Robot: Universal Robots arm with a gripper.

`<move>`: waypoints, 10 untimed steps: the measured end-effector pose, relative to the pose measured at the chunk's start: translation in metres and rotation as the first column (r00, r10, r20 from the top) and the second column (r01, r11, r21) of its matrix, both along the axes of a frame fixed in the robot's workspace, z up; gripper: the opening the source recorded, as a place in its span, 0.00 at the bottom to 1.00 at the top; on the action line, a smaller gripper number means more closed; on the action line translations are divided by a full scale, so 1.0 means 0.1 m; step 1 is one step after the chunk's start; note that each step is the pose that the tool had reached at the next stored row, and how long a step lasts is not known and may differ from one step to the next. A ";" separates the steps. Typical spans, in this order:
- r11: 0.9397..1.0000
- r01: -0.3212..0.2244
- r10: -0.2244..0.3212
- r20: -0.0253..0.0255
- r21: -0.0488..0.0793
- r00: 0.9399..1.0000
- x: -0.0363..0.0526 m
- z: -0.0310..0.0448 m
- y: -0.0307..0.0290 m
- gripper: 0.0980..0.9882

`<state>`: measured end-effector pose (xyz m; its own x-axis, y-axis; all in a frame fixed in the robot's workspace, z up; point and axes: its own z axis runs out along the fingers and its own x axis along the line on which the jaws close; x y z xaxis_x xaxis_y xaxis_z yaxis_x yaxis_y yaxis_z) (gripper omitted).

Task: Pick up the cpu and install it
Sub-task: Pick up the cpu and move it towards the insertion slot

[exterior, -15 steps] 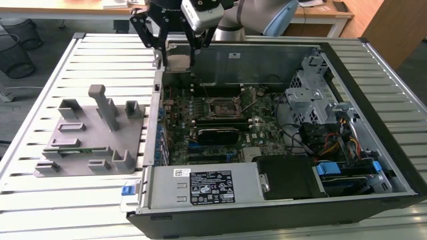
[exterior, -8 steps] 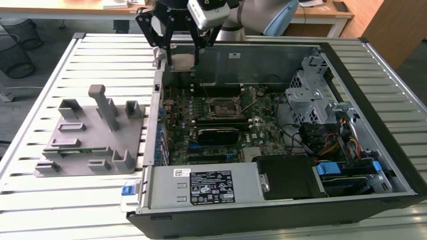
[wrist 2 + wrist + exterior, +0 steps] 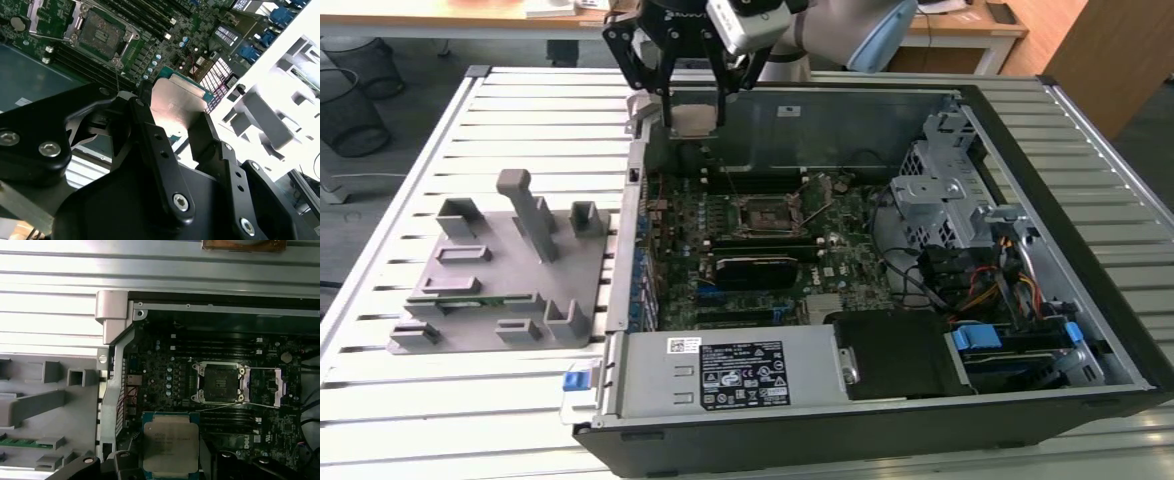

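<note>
Currently the tool (image 3: 695, 112) is closed on the cpu (image 3: 170, 447), its two fingers bearing on opposite edges of the chip. The chip is carried flat, with its metal top facing the first wrist view and clear of every surface.

Position: in the exterior view the cpu hangs above the far corner of the open computer case (image 3: 854, 105), on the exterior view's left, just over the case wall.

Governing relation: the socket (image 3: 763, 213) sits near the middle of the motherboard (image 3: 854, 235). It lies below the chip, nearer the camera and toward the exterior view's right. The two are well apart, both sideways and in height. In the first wrist view the chip's edges run roughly parallel to the socket frame, so little rotation appears needed; this is a judgement.

Socket condition: the load plate (image 3: 275, 385) is swung aside, exposing the dark contact field. No chip is seated in it.

Containers: the case holds the motherboard, a drive cage, cabling and a power supply. The grey fixture (image 3: 507, 270) stands on the slatted counter (image 3: 400, 400) beside the case and holds a green memory stick (image 3: 454, 290) in one slot.
</note>
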<state>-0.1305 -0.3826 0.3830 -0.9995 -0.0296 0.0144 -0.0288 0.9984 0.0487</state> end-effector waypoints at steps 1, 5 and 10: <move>1.000 0.000 0.000 0.000 0.000 1.000 0.014 0.000 0.009 0.49; 1.000 0.000 0.000 0.000 0.000 1.000 0.064 0.000 0.047 0.49; 1.000 0.000 0.000 0.000 0.000 1.000 0.114 0.000 0.082 0.49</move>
